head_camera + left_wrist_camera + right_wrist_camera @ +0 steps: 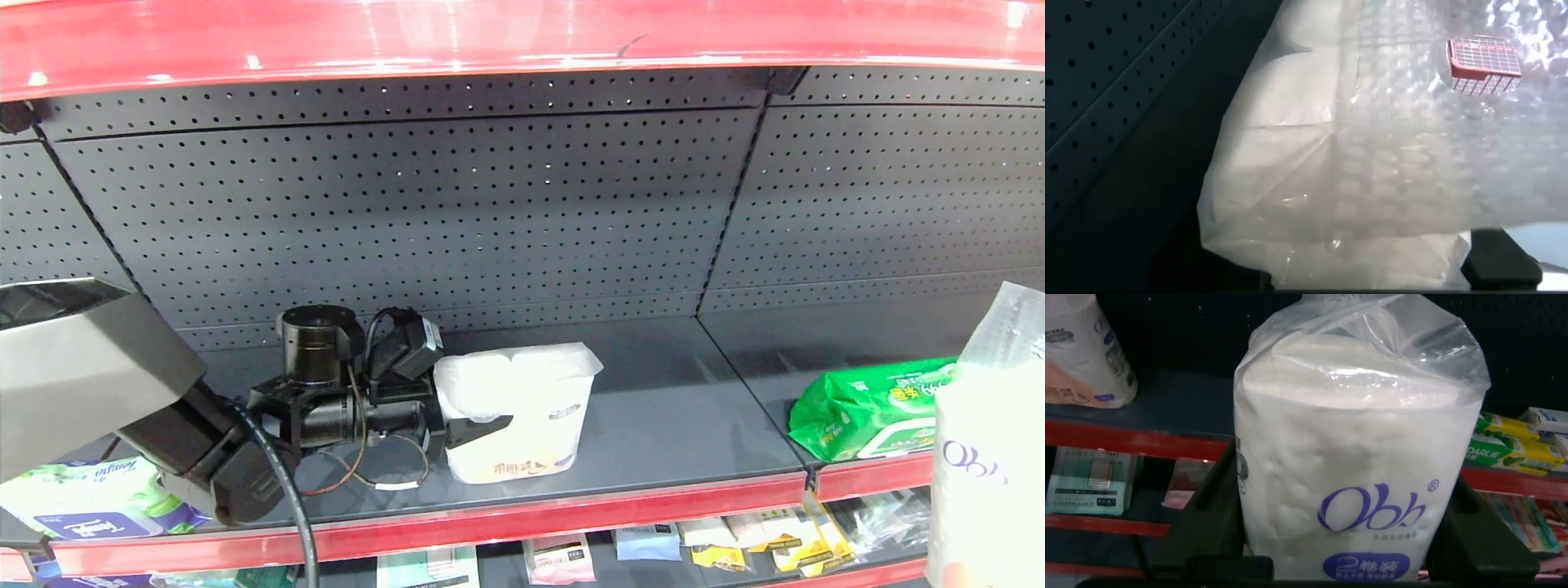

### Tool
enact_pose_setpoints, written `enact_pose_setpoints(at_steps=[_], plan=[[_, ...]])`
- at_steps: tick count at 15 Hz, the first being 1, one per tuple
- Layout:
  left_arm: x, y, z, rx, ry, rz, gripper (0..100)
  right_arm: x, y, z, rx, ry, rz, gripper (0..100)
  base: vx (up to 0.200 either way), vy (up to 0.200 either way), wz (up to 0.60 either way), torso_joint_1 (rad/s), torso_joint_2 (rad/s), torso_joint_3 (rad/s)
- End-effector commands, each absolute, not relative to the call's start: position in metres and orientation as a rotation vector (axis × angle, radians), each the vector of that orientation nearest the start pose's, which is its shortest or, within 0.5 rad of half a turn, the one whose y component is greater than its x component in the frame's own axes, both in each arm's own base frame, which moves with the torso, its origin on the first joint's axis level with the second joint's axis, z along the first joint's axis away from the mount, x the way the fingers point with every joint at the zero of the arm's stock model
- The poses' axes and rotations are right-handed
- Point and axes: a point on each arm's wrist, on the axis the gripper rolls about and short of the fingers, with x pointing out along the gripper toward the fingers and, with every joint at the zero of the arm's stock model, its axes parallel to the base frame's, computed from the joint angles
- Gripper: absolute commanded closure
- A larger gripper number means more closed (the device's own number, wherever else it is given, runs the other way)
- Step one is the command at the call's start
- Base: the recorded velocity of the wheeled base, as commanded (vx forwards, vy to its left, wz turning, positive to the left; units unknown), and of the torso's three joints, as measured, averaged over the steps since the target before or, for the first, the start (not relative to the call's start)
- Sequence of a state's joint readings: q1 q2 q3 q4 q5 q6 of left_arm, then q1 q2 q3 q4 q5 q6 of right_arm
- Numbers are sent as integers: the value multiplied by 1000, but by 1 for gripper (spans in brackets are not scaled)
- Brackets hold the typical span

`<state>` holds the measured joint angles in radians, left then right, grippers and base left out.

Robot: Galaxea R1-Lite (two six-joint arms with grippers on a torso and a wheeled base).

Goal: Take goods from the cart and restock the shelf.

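A white pack of paper rolls (514, 412) stands upright on the dark shelf board (678, 425), near its middle. My left gripper (480, 418) is shut on this pack from the left, one black finger (482, 429) across its front. Up close, the pack's clear wrap (1372, 163) sits against a dark finger (1503, 257). A second white roll pack (984, 457) hangs at the far right, in front of the shelf. My right gripper (1343, 510) is shut on this second pack (1360, 465), black fingers (1212, 510) pressing both its sides.
A green wipes pack (873, 404) lies on the shelf's right section. A green and blue tissue pack (90, 498) sits at the far left. The red shelf lip (531, 514) runs along the front, with small goods (759, 543) on the shelf below. Open board lies between the two packs.
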<state>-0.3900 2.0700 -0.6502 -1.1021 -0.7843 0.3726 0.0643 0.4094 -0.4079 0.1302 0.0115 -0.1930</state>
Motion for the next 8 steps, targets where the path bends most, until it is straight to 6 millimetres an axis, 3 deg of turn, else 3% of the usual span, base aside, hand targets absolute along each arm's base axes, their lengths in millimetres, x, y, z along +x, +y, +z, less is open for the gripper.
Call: enact_pose_setpoints(at_steps=[1, 8], plan=[[295, -138, 64, 258, 134, -1213, 100, 1, 0, 183, -196, 118, 90, 100, 0, 0, 0, 0, 0, 0], [288, -138, 63, 255, 121, -1241, 100, 1, 0, 184, -196, 118, 87, 100, 0, 0, 0, 0, 0, 0]])
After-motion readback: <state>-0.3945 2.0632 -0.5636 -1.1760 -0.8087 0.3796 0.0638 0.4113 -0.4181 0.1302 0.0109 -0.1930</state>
